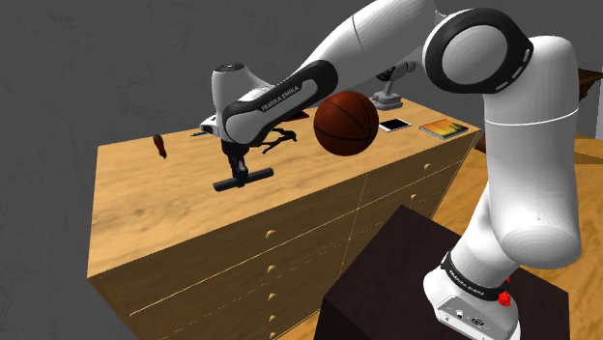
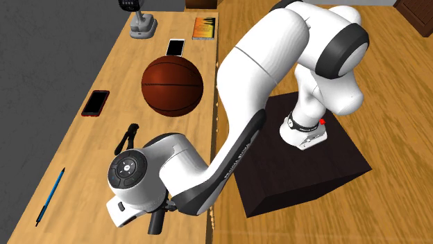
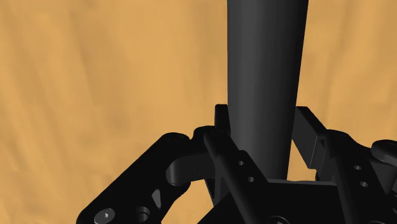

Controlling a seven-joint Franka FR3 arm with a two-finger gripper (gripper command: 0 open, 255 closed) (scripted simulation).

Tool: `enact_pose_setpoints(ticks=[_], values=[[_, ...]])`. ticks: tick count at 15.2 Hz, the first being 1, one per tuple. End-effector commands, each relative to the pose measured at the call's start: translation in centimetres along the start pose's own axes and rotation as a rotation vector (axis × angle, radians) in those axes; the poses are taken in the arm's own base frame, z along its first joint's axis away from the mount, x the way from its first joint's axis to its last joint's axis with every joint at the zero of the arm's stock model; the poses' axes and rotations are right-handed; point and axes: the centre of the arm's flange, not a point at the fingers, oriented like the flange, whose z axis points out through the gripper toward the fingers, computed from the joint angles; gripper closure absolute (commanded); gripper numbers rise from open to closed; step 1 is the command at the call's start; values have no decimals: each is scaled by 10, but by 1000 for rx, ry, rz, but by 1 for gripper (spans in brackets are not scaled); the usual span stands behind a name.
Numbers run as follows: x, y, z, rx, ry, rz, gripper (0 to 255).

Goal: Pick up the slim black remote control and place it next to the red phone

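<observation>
So the big wooden dresser is taking up most of the scene, and the white arm is reaching out over its top, passing right by a basketball that's sitting mid-surface. The gripper is pointing straight down and its fingers are pressing in on both sides of the slim black remote, so it's clamping the thing, not hanging open. In the wrist view the remote is sticking out long past the jaws over bare wood. Going by the shoulder view I'm guessing it's hanging a bit above the top rather than lying on it, though that's hard to call

What the next move is hinging on: the red phone is lying flat, well apart from the jaws, off toward the shoulder view's right and further back. In the second exterior view it's sitting up and left of the hand, with some small spindly black thing lying in between. The remote's long axis is running roughly along the dresser's length, about the same way the phone is lying, so I'm thinking it's mostly a sideways carry without much twisting, steering around that black thing on the way
</observation>
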Motion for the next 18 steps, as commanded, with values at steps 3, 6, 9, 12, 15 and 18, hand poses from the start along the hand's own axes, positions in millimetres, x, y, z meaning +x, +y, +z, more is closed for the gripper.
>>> enact_pose_setpoints(ticks=[3,6,9,12,15,18], values=[[-1,1,1,1,-2,2,255],[-1,0,2,1,-2,2,255],[-1,2,-14,1,-2,2,255],[-1,3,-30,1,-2,2,255],[-1,4,-45,1,-2,2,255],[0,6,-61,1,-2,2,255]])
